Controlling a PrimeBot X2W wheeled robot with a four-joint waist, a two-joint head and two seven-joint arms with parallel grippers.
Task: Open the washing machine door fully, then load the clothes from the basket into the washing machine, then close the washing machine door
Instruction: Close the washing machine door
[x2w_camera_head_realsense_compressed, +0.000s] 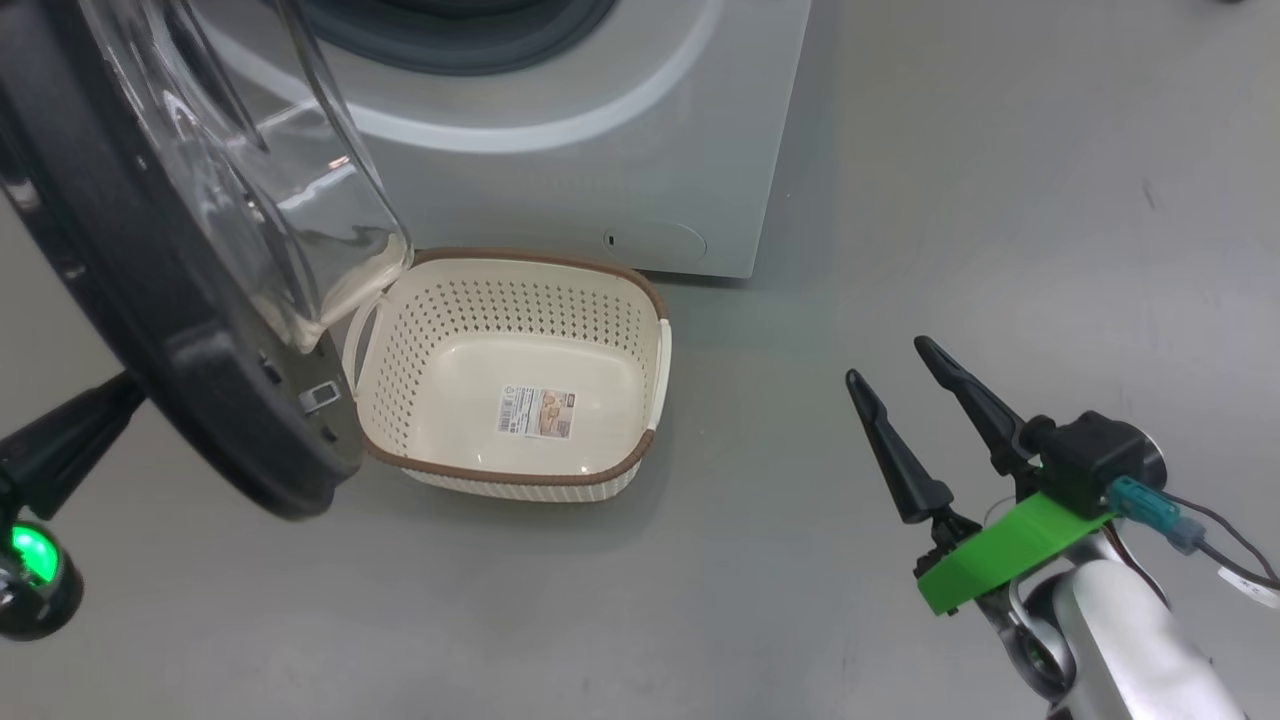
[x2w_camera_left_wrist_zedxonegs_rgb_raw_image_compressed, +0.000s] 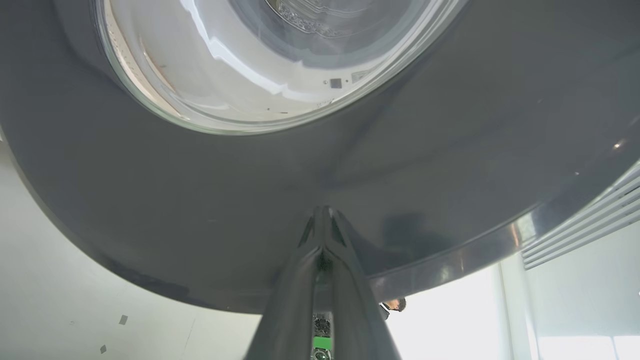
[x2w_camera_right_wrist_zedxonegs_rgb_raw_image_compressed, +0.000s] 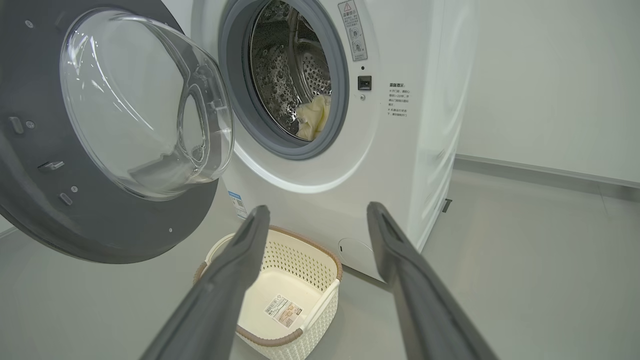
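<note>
**Head view:** The washing machine door (x2w_camera_head_realsense_compressed: 190, 390) stands open at the left, above the floor (x2w_camera_head_realsense_compressed: 900, 200) in front of the washing machine (x2w_camera_head_realsense_compressed: 600, 170). The basket (x2w_camera_head_realsense_compressed: 520, 300) sits on the floor against the machine's foot. It is empty, and the label on its bottom is exposed. The right tool (x2w_camera_head_realsense_compressed: 887, 361) hangs at lower right, fingers apart, holding nothing, well apart from the basket.

**Left wrist view:** The left tool (x2w_camera_left_wrist_zedxonegs_rgb_raw_image_compressed: 324, 214) has its fingers together and grips nothing. Its tips appear to touch the door's outer black ring.

**Right wrist view:** The clothes (x2w_camera_right_wrist_zedxonegs_rgb_raw_image_compressed: 312, 117) lie inside the drum (x2w_camera_right_wrist_zedxonegs_rgb_raw_image_compressed: 290, 65). The right tool's fingers are spread and empty.

**Assessment:** Opening and loading appear complete. Closing the door is left, and the left tool seems placed to push it.
</note>
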